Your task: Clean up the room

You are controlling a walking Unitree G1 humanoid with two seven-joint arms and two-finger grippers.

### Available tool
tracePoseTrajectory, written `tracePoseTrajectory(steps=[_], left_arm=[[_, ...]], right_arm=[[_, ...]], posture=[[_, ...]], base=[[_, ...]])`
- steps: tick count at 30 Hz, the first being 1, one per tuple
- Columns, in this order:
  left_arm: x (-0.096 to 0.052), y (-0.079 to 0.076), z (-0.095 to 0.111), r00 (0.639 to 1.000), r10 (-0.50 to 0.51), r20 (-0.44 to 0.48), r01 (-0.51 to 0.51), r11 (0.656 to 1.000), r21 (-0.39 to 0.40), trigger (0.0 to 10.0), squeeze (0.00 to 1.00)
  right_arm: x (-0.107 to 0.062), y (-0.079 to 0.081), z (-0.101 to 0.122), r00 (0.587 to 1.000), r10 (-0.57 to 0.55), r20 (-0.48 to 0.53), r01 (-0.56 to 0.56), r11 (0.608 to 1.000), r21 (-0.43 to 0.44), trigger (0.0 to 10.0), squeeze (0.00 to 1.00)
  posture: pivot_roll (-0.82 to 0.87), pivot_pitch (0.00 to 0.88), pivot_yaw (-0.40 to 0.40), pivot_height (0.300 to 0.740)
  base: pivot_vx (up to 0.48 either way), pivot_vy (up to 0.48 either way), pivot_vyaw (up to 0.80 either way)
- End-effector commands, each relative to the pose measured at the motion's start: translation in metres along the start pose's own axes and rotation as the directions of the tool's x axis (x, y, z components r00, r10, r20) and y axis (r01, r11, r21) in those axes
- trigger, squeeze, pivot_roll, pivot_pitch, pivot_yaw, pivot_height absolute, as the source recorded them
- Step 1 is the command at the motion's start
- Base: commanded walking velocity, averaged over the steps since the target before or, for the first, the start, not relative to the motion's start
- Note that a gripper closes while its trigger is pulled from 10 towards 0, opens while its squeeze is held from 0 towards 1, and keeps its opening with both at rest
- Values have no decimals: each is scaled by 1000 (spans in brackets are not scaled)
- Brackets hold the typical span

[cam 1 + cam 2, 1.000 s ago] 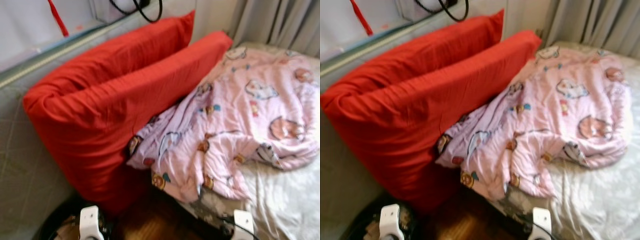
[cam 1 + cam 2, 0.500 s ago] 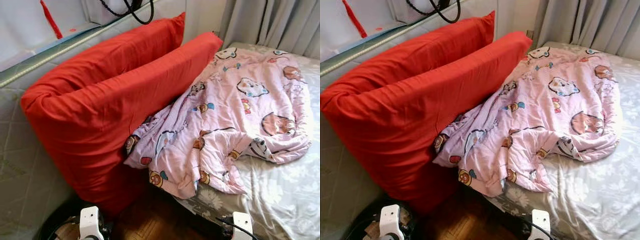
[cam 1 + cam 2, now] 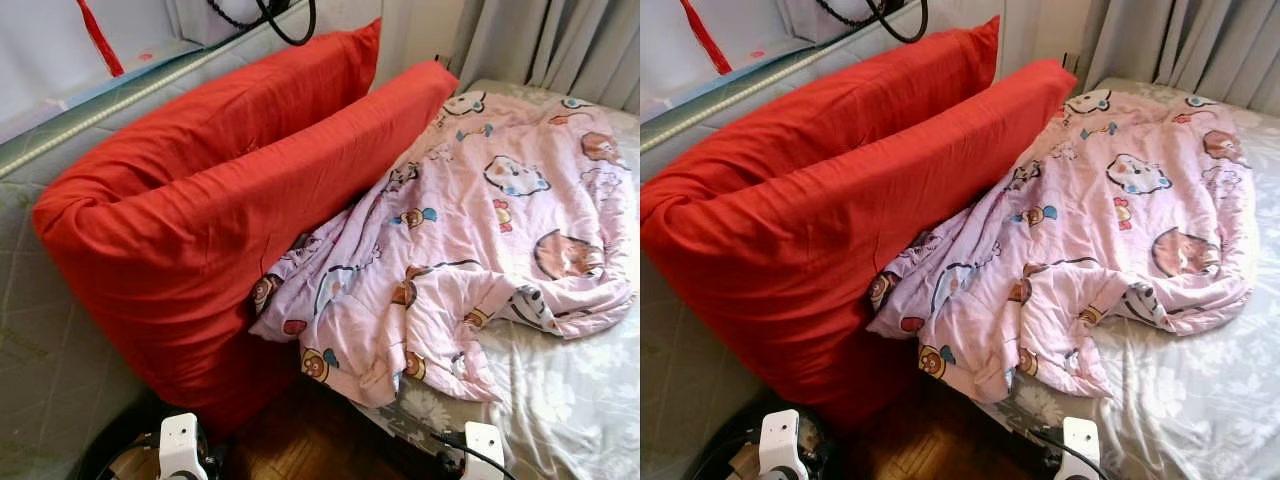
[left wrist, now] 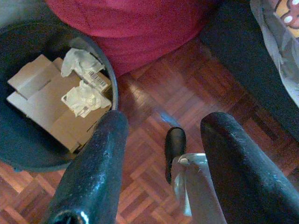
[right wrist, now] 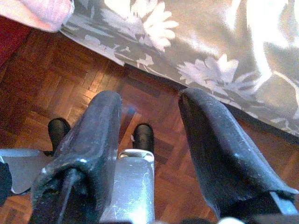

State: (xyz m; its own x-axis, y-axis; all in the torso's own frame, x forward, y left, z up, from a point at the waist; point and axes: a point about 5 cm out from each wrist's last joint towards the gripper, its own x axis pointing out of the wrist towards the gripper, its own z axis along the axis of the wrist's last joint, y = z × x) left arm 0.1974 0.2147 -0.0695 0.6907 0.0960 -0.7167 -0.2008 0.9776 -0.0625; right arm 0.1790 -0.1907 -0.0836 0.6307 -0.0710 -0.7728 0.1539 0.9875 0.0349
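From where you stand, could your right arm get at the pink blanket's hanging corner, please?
Probably yes. The right gripper hangs open and empty over bare parquet beside the bed, and the pink blanket droops over that near edge, with nothing between them.

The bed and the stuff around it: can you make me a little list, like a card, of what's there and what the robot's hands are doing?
bed: grey flowered sheet
blanket: pink cartoon blanket, crumpled, one corner hanging over the bed's edge
cushion: one big red cushion, folded double, standing on edge between bed and wall
floor: brown wood parquet
bin: dark round bin beside the cushion, holding cardboard and crumpled paper
left gripper: open, holding nothing, above the floor by the bin
right gripper: open, holding nothing, above the floor by the bed's edge
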Motion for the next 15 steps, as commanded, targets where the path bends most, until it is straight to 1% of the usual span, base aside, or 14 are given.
tracePoseTrajectory(steps=[1,9,15], left_arm=[[-2,3,-7,1000,4,-25,-4,1000,17,10000,0],[-3,2,-9,1000,2,-29,-2,1000,18,10000,0],[-2,0,-5,1000,-4,-6,4,1000,13,10000,0]], right_arm=[[-2,-1,-7,1000,-3,-24,4,1000,4,10000,0],[-2,-1,-8,1000,-9,-27,10,1000,12,10000,0],[-2,-3,-6,1000,-25,-13,25,999,32,10000,0]], posture=[[52,128,46,740],[55,131,45,740],[53,133,44,740]], base=[[262,0,0],[264,0,0],[0,0,0]])
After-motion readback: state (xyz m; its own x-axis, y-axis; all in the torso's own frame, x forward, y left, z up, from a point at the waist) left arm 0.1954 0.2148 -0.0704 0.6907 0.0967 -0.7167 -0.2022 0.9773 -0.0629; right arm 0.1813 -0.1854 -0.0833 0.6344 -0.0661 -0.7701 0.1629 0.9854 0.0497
